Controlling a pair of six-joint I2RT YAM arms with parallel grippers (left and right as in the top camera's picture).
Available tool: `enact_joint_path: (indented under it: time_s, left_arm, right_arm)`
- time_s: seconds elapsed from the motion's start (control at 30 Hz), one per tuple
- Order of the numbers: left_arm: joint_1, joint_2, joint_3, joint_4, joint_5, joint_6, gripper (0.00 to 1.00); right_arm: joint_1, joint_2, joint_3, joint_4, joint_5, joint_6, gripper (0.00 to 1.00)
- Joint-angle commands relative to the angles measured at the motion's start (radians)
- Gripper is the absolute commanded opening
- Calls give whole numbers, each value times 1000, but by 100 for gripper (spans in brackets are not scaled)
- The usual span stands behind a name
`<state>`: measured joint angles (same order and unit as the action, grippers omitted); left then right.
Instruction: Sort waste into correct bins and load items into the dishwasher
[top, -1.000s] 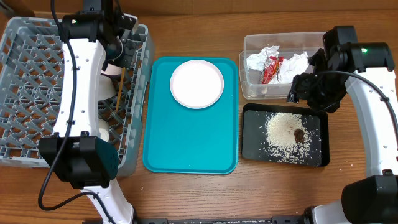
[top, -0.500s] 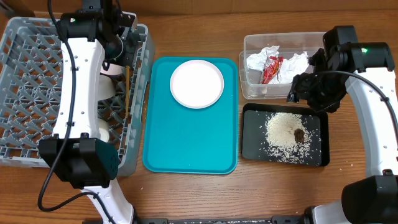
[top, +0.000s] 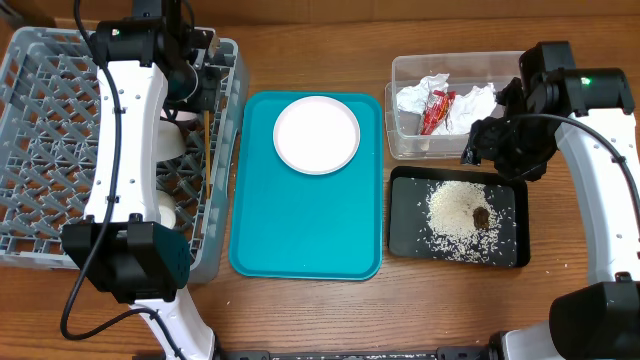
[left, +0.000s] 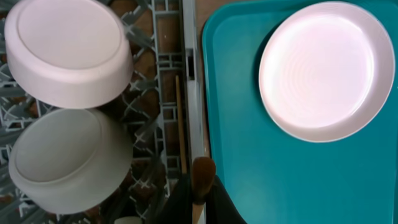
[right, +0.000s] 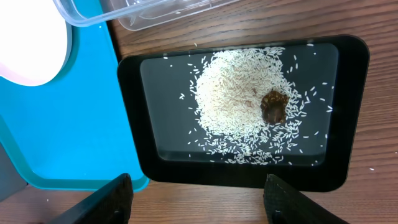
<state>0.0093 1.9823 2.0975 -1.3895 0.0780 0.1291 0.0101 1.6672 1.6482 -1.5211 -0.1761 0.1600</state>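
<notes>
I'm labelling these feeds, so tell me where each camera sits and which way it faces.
Overhead: above the table, facing straight down; left arm and right arm show.
Left wrist: over the dish rack's right wall, facing down; left gripper shut on chopstick.
Right wrist: over the black tray, facing down at rice; right gripper shows, open.
Shared: both wrist views catch the white plate and teal tray.

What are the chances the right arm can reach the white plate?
Likely yes: the right gripper is open and empty above the black tray, and the white plate lies uncovered on the teal tray beside it, nothing standing between.
</notes>
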Motion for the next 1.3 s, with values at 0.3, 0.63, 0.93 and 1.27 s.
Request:
enact_joint_path:
  time_s: [0.3, 0.63, 0.93, 1.27]
  left_arm:
    - [5, 146, 11, -34, -78, -33, 4]
    - [5, 194, 34, 51, -106, -49, 74]
    - [-43, 194, 218, -10, 53, -109, 85]
    - [-257, 204, 220, 51, 75, -99, 81]
  right_arm:
    - [2, -21, 21, -4, -1, -1, 69]
    - [2, -21, 21, -4, -1, -1, 69]
    - [2, -21, 21, -3, -1, -1, 69]
    - [2, -21, 21, 13, -1, 0, 69]
